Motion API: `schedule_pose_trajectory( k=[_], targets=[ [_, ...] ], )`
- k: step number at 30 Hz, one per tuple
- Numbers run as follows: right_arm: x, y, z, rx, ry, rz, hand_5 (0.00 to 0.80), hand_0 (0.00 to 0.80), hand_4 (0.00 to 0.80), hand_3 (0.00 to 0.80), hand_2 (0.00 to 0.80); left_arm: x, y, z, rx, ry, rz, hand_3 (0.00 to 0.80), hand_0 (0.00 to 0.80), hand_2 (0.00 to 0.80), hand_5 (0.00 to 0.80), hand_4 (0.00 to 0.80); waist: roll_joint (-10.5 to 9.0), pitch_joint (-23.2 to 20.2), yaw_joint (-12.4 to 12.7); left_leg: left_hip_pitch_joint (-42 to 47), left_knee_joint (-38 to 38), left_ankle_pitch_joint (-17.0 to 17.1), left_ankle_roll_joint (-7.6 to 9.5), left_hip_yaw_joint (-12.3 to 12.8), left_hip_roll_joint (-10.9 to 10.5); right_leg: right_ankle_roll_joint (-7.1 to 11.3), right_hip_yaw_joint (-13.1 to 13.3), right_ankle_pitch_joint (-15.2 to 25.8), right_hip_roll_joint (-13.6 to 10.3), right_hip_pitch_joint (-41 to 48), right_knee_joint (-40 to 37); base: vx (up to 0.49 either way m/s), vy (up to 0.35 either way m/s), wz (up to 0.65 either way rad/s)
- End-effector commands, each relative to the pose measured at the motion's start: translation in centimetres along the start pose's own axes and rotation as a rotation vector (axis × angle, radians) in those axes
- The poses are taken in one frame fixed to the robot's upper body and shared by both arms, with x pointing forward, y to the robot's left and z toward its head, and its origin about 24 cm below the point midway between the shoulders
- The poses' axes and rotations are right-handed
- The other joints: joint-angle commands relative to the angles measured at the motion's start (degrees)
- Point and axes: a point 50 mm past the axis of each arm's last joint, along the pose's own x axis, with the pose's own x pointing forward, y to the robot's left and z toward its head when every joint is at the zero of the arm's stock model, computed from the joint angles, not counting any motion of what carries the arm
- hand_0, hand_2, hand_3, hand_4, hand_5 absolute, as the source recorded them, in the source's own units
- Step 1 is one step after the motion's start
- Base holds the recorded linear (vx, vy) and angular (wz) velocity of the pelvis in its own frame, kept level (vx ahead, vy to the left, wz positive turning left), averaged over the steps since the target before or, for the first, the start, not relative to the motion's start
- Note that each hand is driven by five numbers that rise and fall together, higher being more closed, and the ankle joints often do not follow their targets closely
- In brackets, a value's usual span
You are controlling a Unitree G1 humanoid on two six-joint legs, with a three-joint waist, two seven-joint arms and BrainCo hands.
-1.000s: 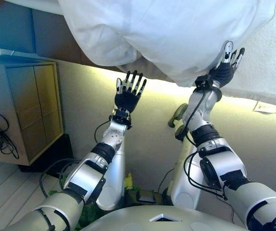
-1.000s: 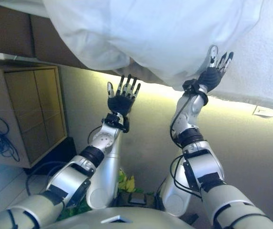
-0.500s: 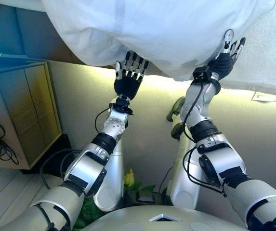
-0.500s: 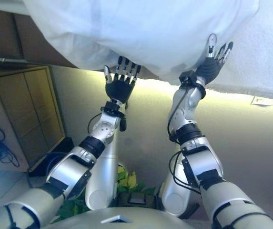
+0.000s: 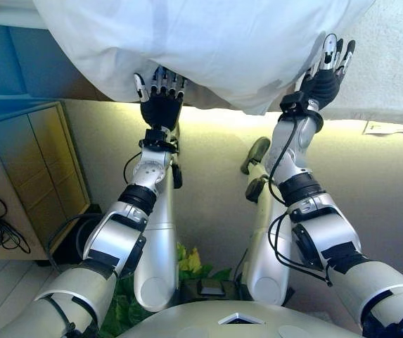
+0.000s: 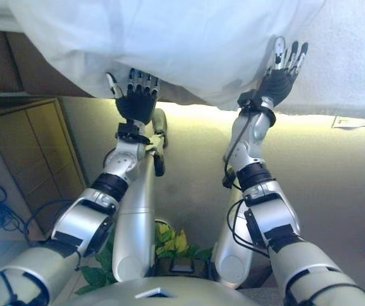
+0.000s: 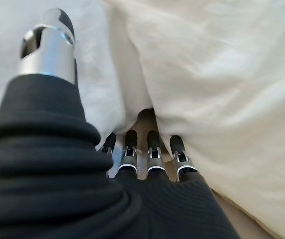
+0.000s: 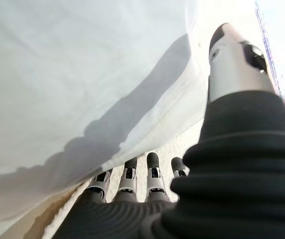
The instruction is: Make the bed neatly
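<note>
One white duvet hangs over the bed edge across the top of the frame, above a white textured mattress at upper right; no readable writing, only a small paper slip at right edge. Left robot hand at upper centre-left, fingers straight and apart, tips pushed under the duvet's hanging edge. Right robot hand at upper right, fingers spread straight against the duvet edge and mattress; one wooden cabinet at left, two doors shut, contents hidden.

One duvet, one cabinet, two hands.
</note>
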Motion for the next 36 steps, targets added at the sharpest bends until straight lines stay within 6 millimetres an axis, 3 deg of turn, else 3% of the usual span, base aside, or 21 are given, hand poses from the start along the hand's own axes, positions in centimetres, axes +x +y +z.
schedule_pose_trajectory(
  k=[1, 13, 15, 17, 18, 32, 34, 35, 36],
  targets=[
    [1.5, -0.6, 3.0, 0.039, -0.105, 0.038, 0.000, 0.000, 0.000, 0.000, 0.000, 2.0, -2.5, 2.8, -0.004, -0.093, -0.146, 0.000, 0.000, 0.000, 0.000, 0.000, 0.52, 0.22, 1.46, 0.43, -1.71, 0.38, -2.11, -1.56, 0.98, 2.54, 2.10, 4.27, -3.96, 4.17, -2.24, 0.000, 0.000, 0.00],
    [2.2, -1.3, 3.3, 0.033, -0.112, 0.044, 0.000, 0.000, 0.000, 0.000, 0.000, 2.6, -3.3, 6.7, -0.029, -0.230, -0.157, 0.000, 0.000, 0.000, 0.000, 0.000, 1.04, 0.22, 1.99, 3.86, -3.68, 0.02, -1.72, -1.73, 0.79, 2.35, 2.09, 4.25, -4.10, 4.94, -1.33, -0.003, 0.005, -0.01],
    [2.4, -1.2, 3.4, 0.029, -0.114, 0.044, 0.000, 0.000, 0.000, 0.000, 0.000, 2.8, -3.5, 7.3, -0.033, -0.252, -0.157, 0.116, 0.116, 0.116, 0.116, 0.116, 1.10, 0.22, 2.11, 4.20, -3.96, -0.05, -1.70, -1.69, 0.88, 2.33, 2.04, 4.16, -4.22, 5.02, -1.35, 0.000, 0.000, 0.00],
    [2.5, -1.2, 3.4, 0.031, -0.118, 0.044, 0.000, 0.000, 0.000, 0.000, 0.000, 2.9, -3.7, 7.9, -0.036, -0.273, -0.152, 0.072, 0.072, 0.072, 0.072, 0.072, 1.06, 0.22, 2.27, 4.38, -4.15, -0.15, -1.69, -1.82, 0.86, 2.28, 1.90, 4.04, -4.19, 4.97, -1.13, 0.000, 0.000, 0.00],
    [2.6, -1.2, 3.4, 0.030, -0.119, 0.042, 0.000, 0.000, 0.000, 0.000, 0.000, 2.9, -3.7, 8.1, -0.037, -0.278, -0.146, 0.000, 0.000, 0.000, 0.000, 0.000, 1.07, 0.22, 2.39, 4.41, -4.14, -0.18, -1.66, -1.87, 0.82, 2.27, 1.81, 3.97, -4.22, 4.99, -1.01, 0.000, 0.000, 0.00],
    [3.1, -1.7, 3.7, 0.020, -0.134, 0.033, 0.000, 0.000, 0.000, 0.000, 0.000, 1.7, -1.7, 11.0, -0.055, -0.403, 0.065, 0.000, 0.000, 0.000, 0.000, 0.000, 0.91, 0.22, 3.57, 3.23, -2.98, -0.85, -1.07, -2.86, 0.41, 2.14, 0.99, 3.13, -4.55, 3.74, 0.88, 0.003, -0.001, 0.01],
    [3.3, -1.8, 3.8, 0.017, -0.137, 0.032, 0.000, 0.000, 0.000, 0.000, 0.000, 1.5, -1.6, 11.7, -0.053, -0.431, 0.079, 0.505, 0.505, 0.505, 0.505, 0.505, 1.05, 0.22, 3.86, 3.16, -2.74, -0.99, -0.97, -2.98, 0.34, 2.09, 0.88, 2.98, -4.78, 3.58, 1.42, 0.006, -0.002, 0.02],
    [3.4, -1.9, 3.9, 0.017, -0.138, 0.031, 0.000, 0.000, 0.000, 0.000, 0.000, 1.4, -1.5, 12.0, -0.053, -0.439, 0.085, 0.706, 0.706, 0.706, 0.706, 0.706, 1.11, 0.22, 3.90, 3.10, -2.62, -1.07, -0.94, -3.03, 0.30, 2.07, 0.87, 2.86, -4.82, 3.49, 1.63, 0.000, 0.000, 0.00],
    [3.5, -2.0, 4.0, 0.016, -0.140, 0.028, 0.000, 0.000, 0.000, 0.000, 0.000, 1.2, -1.5, 12.3, -0.049, -0.452, 0.091, 0.800, 0.800, 0.800, 0.800, 0.800, 1.25, 0.22, 4.07, 3.07, -2.52, -1.10, -0.90, -3.12, 0.20, 2.06, 0.88, 2.78, -4.87, 3.35, 1.97, 0.000, 0.000, 0.00]
  ],
)
